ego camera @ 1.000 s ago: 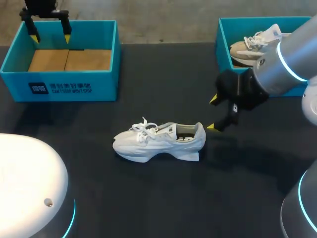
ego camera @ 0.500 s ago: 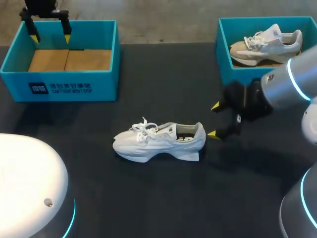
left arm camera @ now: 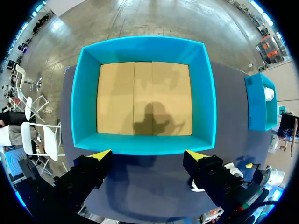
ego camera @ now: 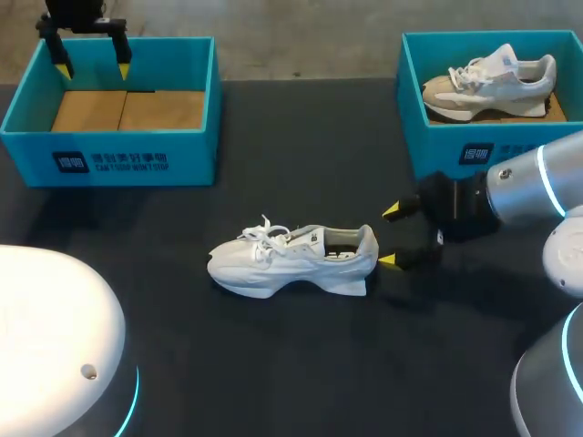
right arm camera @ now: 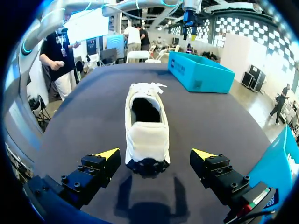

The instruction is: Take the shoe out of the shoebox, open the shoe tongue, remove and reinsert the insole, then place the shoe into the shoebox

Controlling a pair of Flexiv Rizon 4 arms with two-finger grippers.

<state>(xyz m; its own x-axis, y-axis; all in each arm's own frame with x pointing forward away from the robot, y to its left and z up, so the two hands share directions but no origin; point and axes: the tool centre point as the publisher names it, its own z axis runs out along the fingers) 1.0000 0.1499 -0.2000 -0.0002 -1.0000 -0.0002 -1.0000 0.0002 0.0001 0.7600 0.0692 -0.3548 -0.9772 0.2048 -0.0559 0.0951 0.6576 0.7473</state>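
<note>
A white shoe (ego camera: pixel 291 259) lies on the dark table, toe to the left, heel to the right. My right gripper (ego camera: pixel 389 236) is open just behind its heel, low over the table. The right wrist view shows the shoe (right arm camera: pixel 145 126) heel-first ahead of the open right gripper (right arm camera: pixel 157 153), its mouth open and dark inside. My left gripper (ego camera: pixel 92 55) hangs open above the near side of the empty teal shoebox (ego camera: pixel 118 162) at the back left. From the left wrist, the cardboard floor of that shoebox (left arm camera: pixel 144 98) is bare, beyond the left gripper (left arm camera: pixel 145 154).
A second teal box (ego camera: pixel 437 141) at the back right holds a beige and white shoe (ego camera: pixel 487 84). Dark tabletop (ego camera: pixel 301 164) lies between the two boxes and in front of the white shoe.
My right arm has come down and swung lower, bringing its open gripper level with the shoe's heel. The shoe and the left arm have not moved.
</note>
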